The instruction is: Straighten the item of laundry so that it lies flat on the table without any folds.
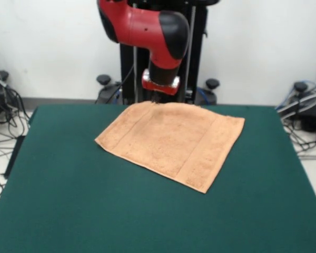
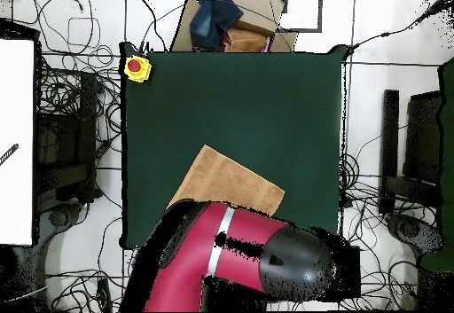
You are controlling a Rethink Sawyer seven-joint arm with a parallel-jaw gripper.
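The light orange-tan towel (image 1: 171,142) lies spread on the dark green table (image 1: 68,200), turned at an angle, with band stripes near two of its ends. It looks mostly flat, and its far edge is slightly wavy. My gripper (image 1: 157,99) hangs from the red and black arm right at the towel's far edge, close to the cloth. In the overhead view the arm hides the gripper and covers the near part of the towel (image 2: 226,181). The table (image 2: 248,97) is much wider than the towel.
A yellow box with a red button (image 2: 136,67) sits at one table corner. A cardboard box with dark blue cloth (image 2: 229,19) stands past the table's edge opposite my arm. Cables lie on the floor all around.
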